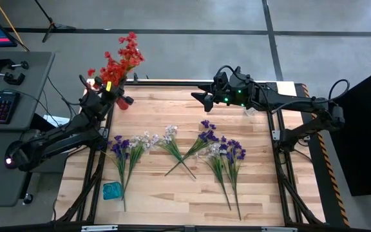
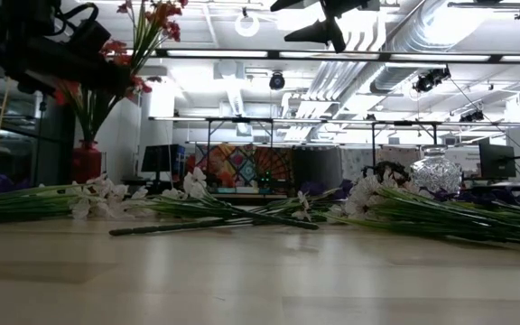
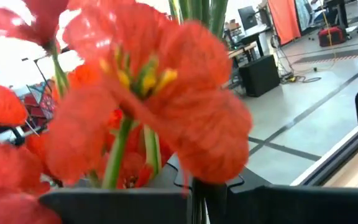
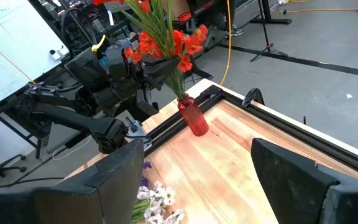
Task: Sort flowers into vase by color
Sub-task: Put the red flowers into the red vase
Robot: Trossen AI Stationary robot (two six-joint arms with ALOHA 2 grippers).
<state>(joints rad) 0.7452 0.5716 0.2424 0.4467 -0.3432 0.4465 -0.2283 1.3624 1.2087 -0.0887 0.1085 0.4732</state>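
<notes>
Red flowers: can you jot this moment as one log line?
left tool: shut on red flowers above red vase | right tool: open, raised, empty | purple and white flowers: on table

The left hand (image 1: 110, 90) is clamped shut at the table's far-left corner, while the right hand (image 1: 204, 98) hovers with fingers spread wide.

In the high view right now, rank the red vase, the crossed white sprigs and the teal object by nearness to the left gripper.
1. red vase, at the left gripper, far-left corner.
2. crossed white sprigs, mid-table.
3. teal object, near-left edge.
</notes>
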